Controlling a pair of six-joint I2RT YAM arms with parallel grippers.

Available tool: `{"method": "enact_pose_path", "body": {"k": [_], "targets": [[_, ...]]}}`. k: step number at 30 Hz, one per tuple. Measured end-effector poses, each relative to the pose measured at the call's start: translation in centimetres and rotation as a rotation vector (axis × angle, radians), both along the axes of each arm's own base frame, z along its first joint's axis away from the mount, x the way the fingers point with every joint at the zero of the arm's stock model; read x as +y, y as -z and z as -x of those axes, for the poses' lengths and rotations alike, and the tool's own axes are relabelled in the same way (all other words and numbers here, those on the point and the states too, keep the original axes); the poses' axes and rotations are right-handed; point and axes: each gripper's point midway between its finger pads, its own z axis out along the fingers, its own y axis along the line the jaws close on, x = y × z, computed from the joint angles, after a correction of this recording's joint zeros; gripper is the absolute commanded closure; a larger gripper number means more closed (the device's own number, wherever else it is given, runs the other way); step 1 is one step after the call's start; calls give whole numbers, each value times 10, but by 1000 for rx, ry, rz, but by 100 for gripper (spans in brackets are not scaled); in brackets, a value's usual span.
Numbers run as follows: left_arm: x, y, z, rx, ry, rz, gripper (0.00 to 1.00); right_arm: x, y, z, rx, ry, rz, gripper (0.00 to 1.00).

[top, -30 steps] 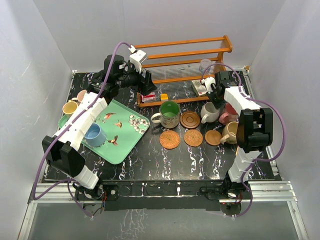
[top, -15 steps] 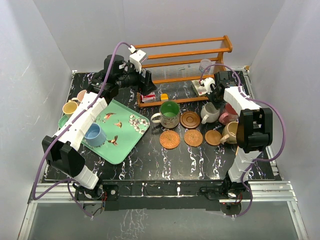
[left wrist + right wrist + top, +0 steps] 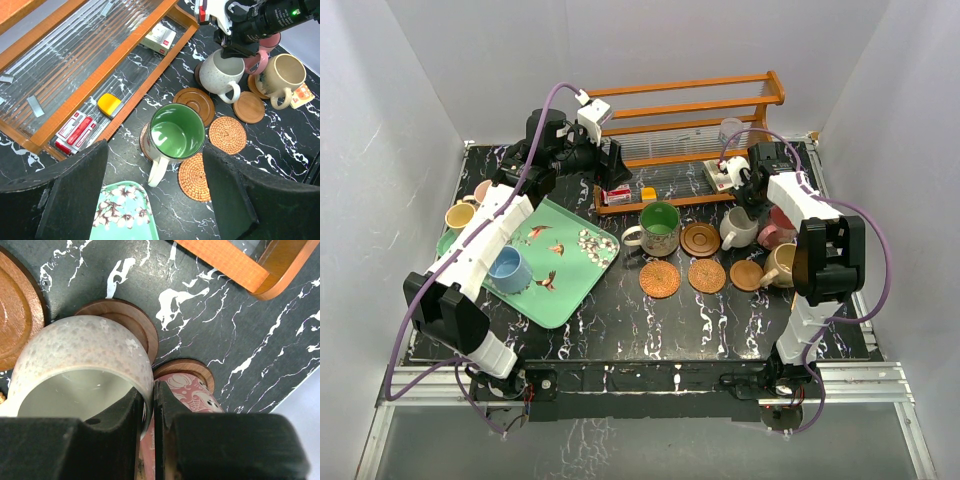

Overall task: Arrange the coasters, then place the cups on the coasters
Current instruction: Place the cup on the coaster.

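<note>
Grip confirmed: right claw (image 3: 153, 390) is pinched narrow on the rim of the white speckled mug (image 3: 85, 355), one finger inside and one outside. The mug is over a dark wood coaster (image 3: 132, 320) just beside the pink mug (image 3: 187, 395); whether it rests or is lifted cannot be told. Left claw (image 3: 613, 178) stands wide above the green mug (image 3: 176, 132) near the wooden rack (image 3: 690, 100), with woven coasters (image 3: 227, 134) and smooth coasters (image 3: 194, 102) lying bare on the surface (image 3: 620, 320) close by.
</note>
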Motion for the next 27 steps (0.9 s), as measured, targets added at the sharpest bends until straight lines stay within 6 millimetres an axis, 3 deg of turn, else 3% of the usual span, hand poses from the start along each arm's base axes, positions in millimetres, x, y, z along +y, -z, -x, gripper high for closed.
{"method": "enact_pose_path", "body": {"k": [13,27], "targets": [[-1,-1,1,0,8,4,25,4,-8,-9,-4,53,-25,100],[-1,-1,2,0,10,5,25,-4,-8,-11,-2,39,22,100]]}}
